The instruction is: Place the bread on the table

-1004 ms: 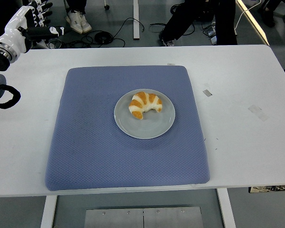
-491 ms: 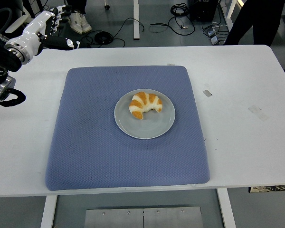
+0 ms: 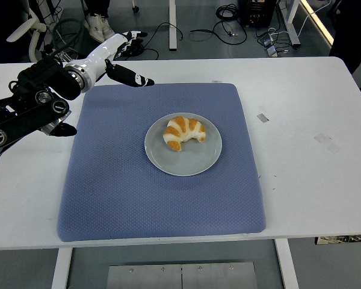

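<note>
A croissant [image 3: 183, 132], golden with pale stripes, lies on a round grey plate [image 3: 195, 163] in the middle of a blue mat [image 3: 114, 180]. My left hand [image 3: 121, 58] reaches in from the upper left over the mat's far left corner, its black fingers spread and holding nothing. It is well short of the plate, up and to the left of the bread. The right arm does not show.
The white table [image 3: 307, 156] extends around the mat, with small tape marks [image 3: 327, 142] on the right side. Cables and table legs lie on the floor beyond the far edge. A dark-clothed person's figure [image 3: 355, 24] shows at the top right corner.
My left arm has swung in from the far left edge toward the mat's far left corner, hand still open. The person at the top has moved off to the right.
</note>
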